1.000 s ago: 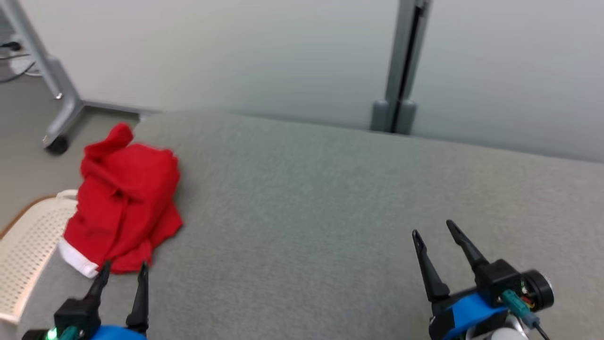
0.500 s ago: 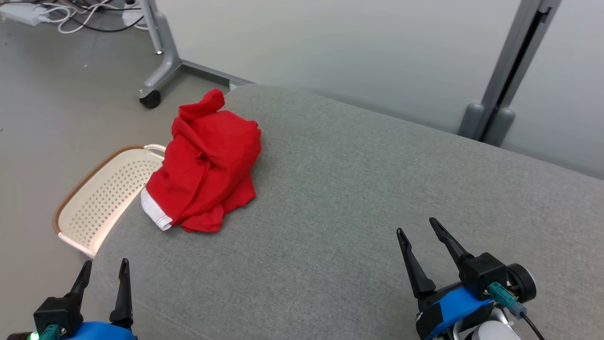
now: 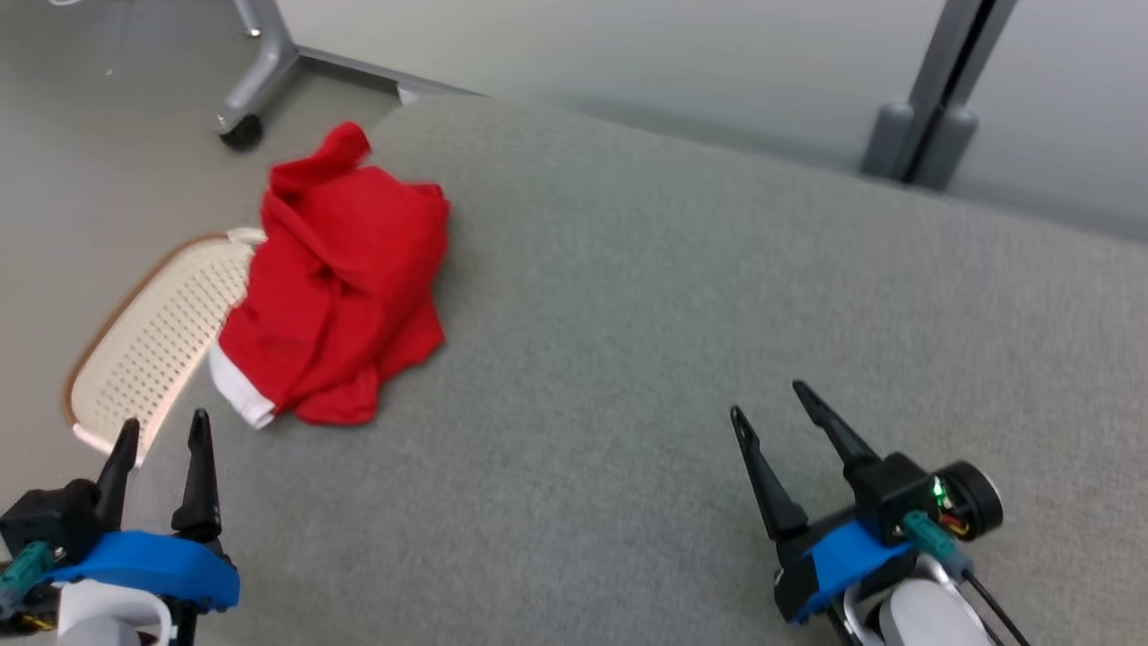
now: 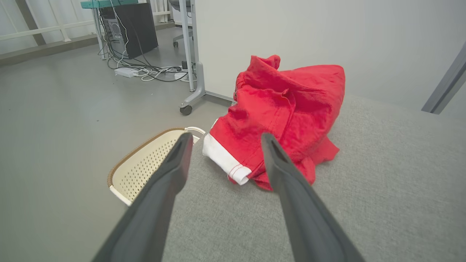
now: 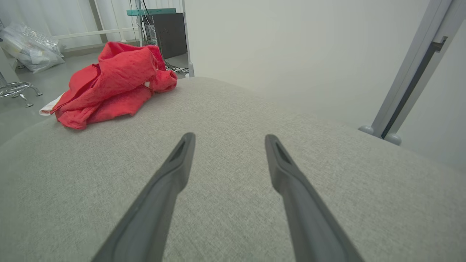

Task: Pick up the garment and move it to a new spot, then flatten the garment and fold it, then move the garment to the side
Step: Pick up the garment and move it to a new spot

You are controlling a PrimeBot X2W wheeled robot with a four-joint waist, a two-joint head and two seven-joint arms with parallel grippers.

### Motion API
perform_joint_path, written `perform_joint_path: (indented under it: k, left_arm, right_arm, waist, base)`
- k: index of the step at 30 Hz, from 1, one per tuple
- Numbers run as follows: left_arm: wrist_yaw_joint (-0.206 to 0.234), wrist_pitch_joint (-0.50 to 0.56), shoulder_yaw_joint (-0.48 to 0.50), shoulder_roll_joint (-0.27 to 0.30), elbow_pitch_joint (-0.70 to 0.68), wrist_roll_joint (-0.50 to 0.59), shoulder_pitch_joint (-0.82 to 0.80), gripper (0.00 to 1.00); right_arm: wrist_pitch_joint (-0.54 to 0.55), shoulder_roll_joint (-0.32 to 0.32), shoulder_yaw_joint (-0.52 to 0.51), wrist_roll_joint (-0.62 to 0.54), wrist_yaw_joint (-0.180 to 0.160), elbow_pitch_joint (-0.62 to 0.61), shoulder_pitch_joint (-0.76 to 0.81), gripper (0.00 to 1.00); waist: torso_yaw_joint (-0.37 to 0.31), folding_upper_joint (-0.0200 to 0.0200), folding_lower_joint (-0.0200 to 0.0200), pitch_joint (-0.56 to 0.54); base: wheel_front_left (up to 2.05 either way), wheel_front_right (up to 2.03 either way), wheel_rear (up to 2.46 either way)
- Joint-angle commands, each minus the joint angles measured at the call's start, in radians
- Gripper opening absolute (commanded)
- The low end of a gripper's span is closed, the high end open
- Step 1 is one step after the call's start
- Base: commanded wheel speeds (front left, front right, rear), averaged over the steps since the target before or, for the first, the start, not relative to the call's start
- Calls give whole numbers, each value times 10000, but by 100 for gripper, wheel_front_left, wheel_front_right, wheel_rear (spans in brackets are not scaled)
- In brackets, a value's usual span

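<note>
garment [image 3: 341, 269] on cushion [image 3: 673, 314], far-left corner | basket [image 3: 143, 350] on floor [image 3: 81, 161], left of cushion, beside garment

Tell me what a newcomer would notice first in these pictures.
A crumpled red garment with a white band lies at the left edge of the grey cushioned surface. Beside it, lower down, sits a cream perforated basket. The left gripper and right gripper hover open and empty, low in the head view.

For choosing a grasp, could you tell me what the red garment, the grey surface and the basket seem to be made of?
Red garment: soft matte cloth, likely cotton; creases, stitched white hem. Grey surface: matte woven fabric, visible weave. Basket: probably smooth cream plastic, evenly perforated, brown rim.
</note>
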Motion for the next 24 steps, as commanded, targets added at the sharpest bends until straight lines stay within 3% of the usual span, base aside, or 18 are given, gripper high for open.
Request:
perform_joint_path:
  k: [1, 14, 24]
  left_arm:
    - [17, -25, -173, 161, 97, -291, -387, 100]
    - [17, -27, -1290, 1532, 1044, -3445, -2693, 100]
    - [16, -27, -2188, 2562, 1612, -5144, -3726, 100]
  right_arm:
    - [-38, -60, 22, -140, 1, -23, -157, 100]
    - [-38, -57, 270, -753, 1, -466, -843, 100]
    - [-38, -54, 314, -1066, 1, -1187, -890, 100]
  waist:
    - [-111, -2, 0, 227]
    - [-1426, -2, 0, 2076]
    - [-2271, -2, 0, 2908]
  base:
    - [0, 0, 0]
    - [0, 0, 0]
    - [0, 0, 0]
